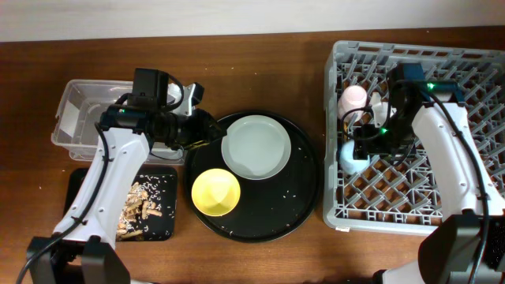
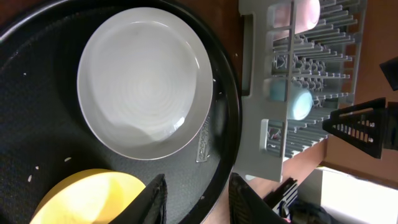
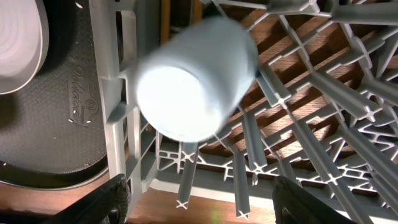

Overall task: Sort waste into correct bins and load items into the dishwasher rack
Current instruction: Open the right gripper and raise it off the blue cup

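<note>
right tool [image 3: 202, 194]: fingers wide apart, nothing clamped. the small blue cup [image 3: 196, 78] lies tilted among the pegs of the dishwasher rack [image 1: 473, 49], close to the rack's left wall. its flat end faces the wrist camera (blurred in that view). both fingers are clear of it. the small pink cup [image 1: 353, 99] sits in the same rack, just beyond the blue one, toward the far edge.

left tool [image 2: 198, 194]: fingers apart, nothing between them. only the rim of the round black tray [image 2: 225, 124] shows in the gap. the tool hangs over that tray's left side, near the clear tub [image 1: 79, 118].

on the round tray: the pale plate [image 1: 256, 147] toward the far side, the yellow bowl [image 1: 216, 192] just beside it at the near left. a few white grains are scattered on the tray floor.

the shallow black tray [image 1: 167, 229] rests on the desk [image 1: 260, 71] in front of the tub. it holds tan-brown food scraps [image 1: 142, 205] mixed with white grains.
</note>
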You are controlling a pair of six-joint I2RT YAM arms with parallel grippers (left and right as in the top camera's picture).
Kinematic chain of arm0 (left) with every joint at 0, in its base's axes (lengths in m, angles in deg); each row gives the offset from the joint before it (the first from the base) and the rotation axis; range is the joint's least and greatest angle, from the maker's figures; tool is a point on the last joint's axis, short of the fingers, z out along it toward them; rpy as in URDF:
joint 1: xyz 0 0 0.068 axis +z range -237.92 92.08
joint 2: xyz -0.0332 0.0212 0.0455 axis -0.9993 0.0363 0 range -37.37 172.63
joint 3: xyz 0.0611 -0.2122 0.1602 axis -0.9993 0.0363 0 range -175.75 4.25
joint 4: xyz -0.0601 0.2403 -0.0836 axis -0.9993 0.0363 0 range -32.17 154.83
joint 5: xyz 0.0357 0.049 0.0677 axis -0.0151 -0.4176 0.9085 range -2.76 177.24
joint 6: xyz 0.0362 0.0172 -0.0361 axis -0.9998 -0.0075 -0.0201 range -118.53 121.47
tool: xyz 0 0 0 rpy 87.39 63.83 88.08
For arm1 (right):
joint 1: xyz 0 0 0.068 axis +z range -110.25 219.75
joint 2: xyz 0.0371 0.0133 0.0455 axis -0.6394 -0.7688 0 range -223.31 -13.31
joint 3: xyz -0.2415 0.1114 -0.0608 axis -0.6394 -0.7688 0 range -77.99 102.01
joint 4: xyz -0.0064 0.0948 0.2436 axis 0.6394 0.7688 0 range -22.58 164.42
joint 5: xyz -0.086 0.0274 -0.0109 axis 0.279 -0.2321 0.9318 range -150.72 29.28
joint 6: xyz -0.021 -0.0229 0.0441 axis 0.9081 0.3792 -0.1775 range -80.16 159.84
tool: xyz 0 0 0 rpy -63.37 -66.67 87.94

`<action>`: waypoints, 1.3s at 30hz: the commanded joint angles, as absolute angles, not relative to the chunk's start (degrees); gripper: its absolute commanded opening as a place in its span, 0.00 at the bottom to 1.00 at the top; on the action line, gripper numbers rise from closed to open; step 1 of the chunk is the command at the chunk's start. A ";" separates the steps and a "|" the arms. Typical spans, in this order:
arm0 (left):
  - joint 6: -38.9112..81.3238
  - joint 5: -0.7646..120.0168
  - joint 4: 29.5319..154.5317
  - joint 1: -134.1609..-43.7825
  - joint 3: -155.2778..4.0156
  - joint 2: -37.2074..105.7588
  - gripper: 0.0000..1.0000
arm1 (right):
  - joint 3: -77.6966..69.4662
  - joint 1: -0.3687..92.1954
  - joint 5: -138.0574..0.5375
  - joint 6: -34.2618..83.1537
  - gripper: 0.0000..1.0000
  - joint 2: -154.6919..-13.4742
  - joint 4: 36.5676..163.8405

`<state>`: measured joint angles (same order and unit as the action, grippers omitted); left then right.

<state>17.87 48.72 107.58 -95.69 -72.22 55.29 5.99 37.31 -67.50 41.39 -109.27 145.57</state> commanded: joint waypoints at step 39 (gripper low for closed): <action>15.86 53.24 113.03 -95.80 -72.72 53.89 0.32 | 5.78 48.81 -62.87 29.87 0.30 -118.67 122.18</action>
